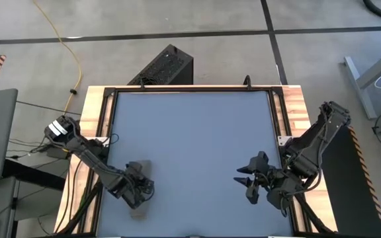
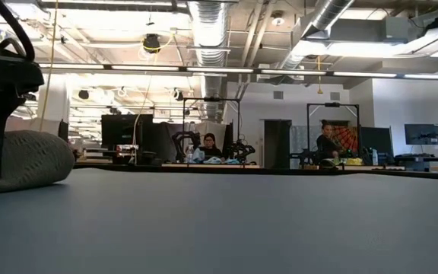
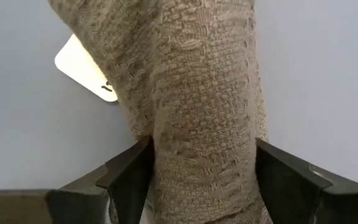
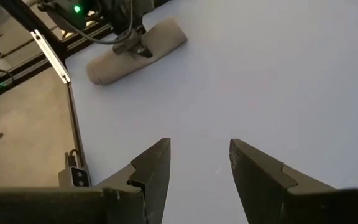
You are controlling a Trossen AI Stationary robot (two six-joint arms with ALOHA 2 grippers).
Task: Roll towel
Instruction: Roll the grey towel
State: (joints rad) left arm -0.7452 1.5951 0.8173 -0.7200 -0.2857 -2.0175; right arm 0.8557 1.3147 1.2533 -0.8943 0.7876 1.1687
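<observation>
My left gripper (image 3: 201, 180) straddles the rolled towel (image 3: 191, 93) mid-length; right gripper (image 4: 197, 171) waits spread, empty

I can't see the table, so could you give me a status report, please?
Left claw part open around rolled towel. Right claw open, apart. Nothing in the way.

Robotics laboratory in an open-plan industrial hall. The grey work table (image 1: 190, 139), framed in black rail on wooden boards (image 1: 94, 106), stands on a bare concrete floor (image 1: 177, 16); a yellow cable (image 1: 71, 49) trails across the floor beyond the table's far left corner. Beyond the table, exposed ventilation ducts (image 2: 207, 27) and strip lights (image 2: 204, 70) run overhead, above benches carrying monitors (image 2: 120, 131) and further robot arms (image 2: 242, 148), with two seated persons (image 2: 208, 144) among them.
</observation>
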